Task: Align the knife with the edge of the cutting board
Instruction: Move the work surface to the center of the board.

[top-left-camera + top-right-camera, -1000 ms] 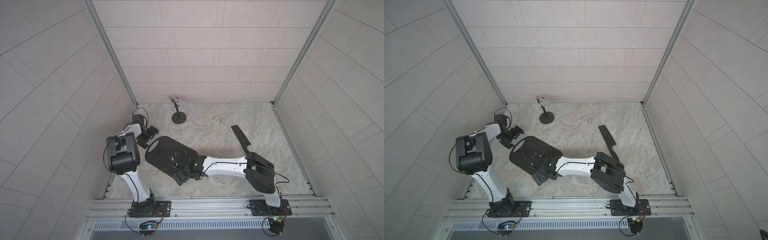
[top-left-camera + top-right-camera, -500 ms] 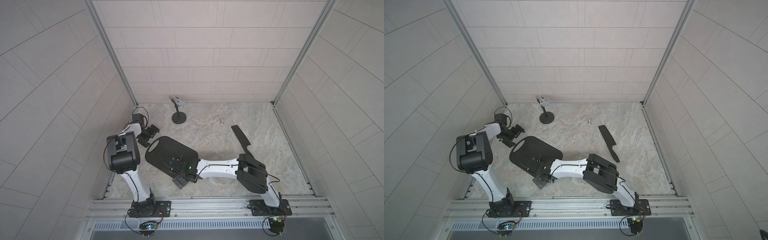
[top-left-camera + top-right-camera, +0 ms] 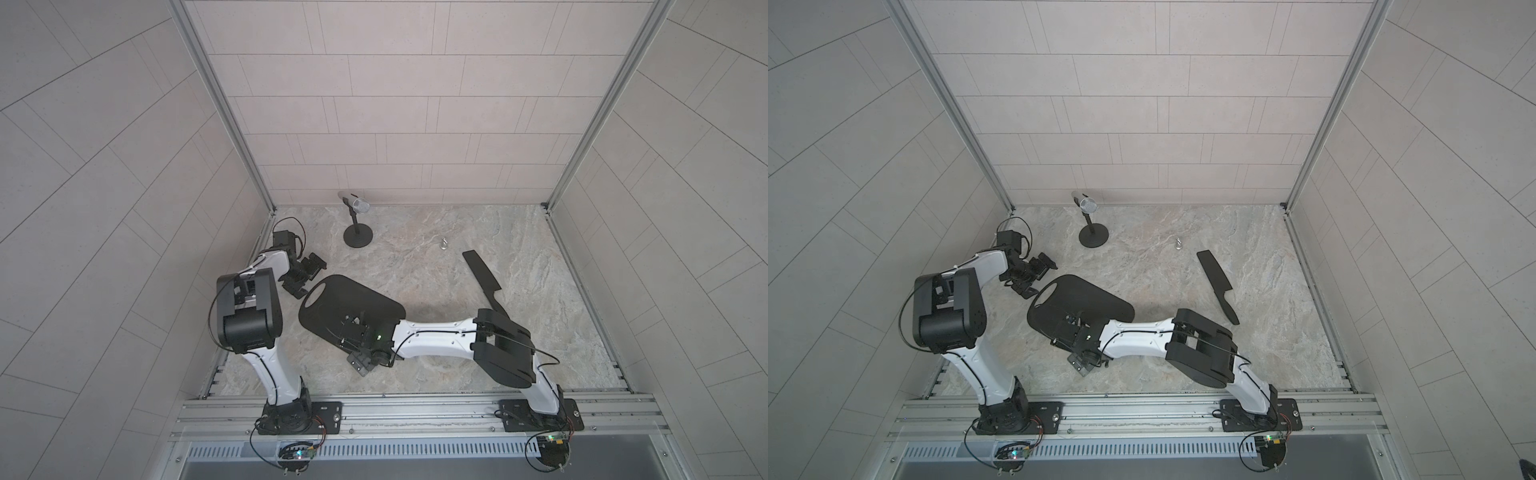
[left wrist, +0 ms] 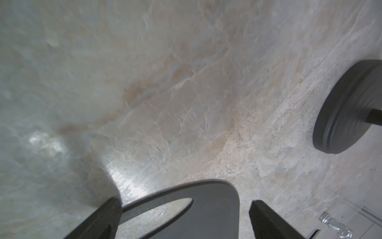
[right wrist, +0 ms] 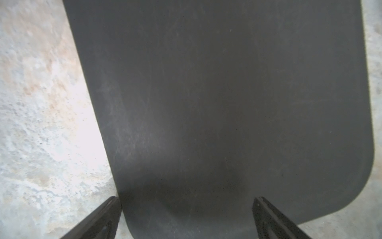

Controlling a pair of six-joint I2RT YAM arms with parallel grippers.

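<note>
Two matte-black things are lying well apart, the squared-tip knife [image 3: 482,276] toward the right, the cutting board [image 3: 347,297] under the right gripper [image 5: 186,198], whose jaws are gaping wide, the left gripper [image 4: 183,201] gaping likewise beside its handle hole [image 3: 314,296], a microphone [image 3: 357,205] standing behind.

Drew right elbow [image 3: 1200,353] back toward 8 o'clock, baring the handle end of the knife [image 3: 1217,286] in a top view. Shifted left gripper [image 3: 309,277] and board [image 3: 332,299] slightly toward 3 o'clock.
</note>
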